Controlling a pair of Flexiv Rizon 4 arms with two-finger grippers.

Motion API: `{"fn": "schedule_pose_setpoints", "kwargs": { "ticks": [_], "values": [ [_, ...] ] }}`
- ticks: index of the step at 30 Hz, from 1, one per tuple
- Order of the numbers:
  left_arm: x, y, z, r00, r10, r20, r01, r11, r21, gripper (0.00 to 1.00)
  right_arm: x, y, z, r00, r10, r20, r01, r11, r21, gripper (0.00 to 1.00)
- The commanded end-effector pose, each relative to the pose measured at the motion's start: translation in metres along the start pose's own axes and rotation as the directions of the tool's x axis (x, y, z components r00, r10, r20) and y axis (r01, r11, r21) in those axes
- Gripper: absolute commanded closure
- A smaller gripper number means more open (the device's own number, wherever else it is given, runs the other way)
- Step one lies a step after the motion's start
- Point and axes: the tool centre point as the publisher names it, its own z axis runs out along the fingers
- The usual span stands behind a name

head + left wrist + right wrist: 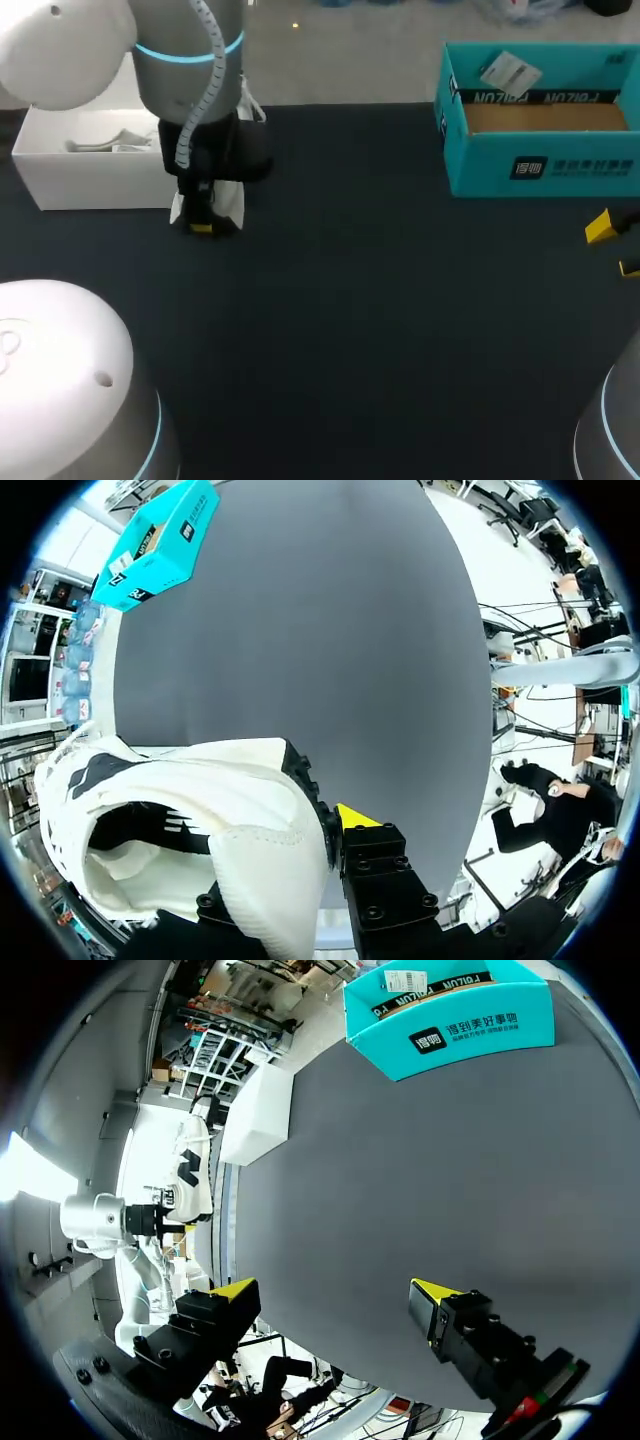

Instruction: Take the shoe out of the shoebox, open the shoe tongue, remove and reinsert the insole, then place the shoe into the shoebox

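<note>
A white shoe point(200, 810) with black markings hangs in my left gripper point(312, 832), which is shut on the rim of its heel opening; one yellow tip shows, the other is hidden behind the shoe. In the head view the shoe point(228, 200) and left gripper point(203, 222) sit high over the table at the back left, mostly hidden by the arm. The teal shoebox point(540, 165) stands open at the back right, with a brown bottom and a white tag inside. My right gripper point(612, 246) is at the right edge, in front of the shoebox point(450, 1020), open with nothing between its fingers point(232, 1291).
A white open box point(90, 180) holding pale items stands at the back left, right behind the shoe. The dark table mat point(380, 300) stretches between the two boxes and toward the front.
</note>
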Motion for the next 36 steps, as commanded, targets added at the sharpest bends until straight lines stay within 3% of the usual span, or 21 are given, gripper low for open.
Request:
{"fn": "schedule_pose_setpoints", "kwargs": {
  "ticks": [1,19,23,28,30,36],
  "values": [
    [0.002,0.031,-0.001,1.000,0.002,0.006,-0.004,0.981,0.196,1.00,0.000,-0.002,0.001,1.000,0.001,0.000,-0.001,1.000,-0.003,0.00],
    [0.002,0.031,-0.001,1.000,0.002,0.006,-0.004,0.981,0.196,1.00,0.000,-0.002,0.001,1.000,0.001,0.000,-0.001,1.000,-0.003,0.00],
    [-0.008,0.061,-0.009,1.000,-0.026,-0.009,0.028,0.975,0.221,1.00,0.000,-0.002,0.001,1.000,0.001,0.000,-0.001,1.000,-0.003,0.00],
    [-0.022,0.087,-0.004,0.997,-0.023,-0.070,0.033,0.989,0.142,1.00,0.000,-0.002,0.001,1.000,0.001,0.000,-0.001,1.000,-0.003,0.00],
    [-0.028,0.096,-0.002,0.998,-0.041,-0.050,0.046,0.993,0.110,1.00,0.000,-0.002,0.001,1.000,0.001,0.000,-0.001,1.000,-0.003,0.00],
    [-0.059,0.137,0.005,0.998,0.007,-0.064,0.003,0.989,0.149,1.00,0.000,-0.002,0.001,1.000,0.001,0.000,-0.001,1.000,-0.003,0.00]
  ]
}}
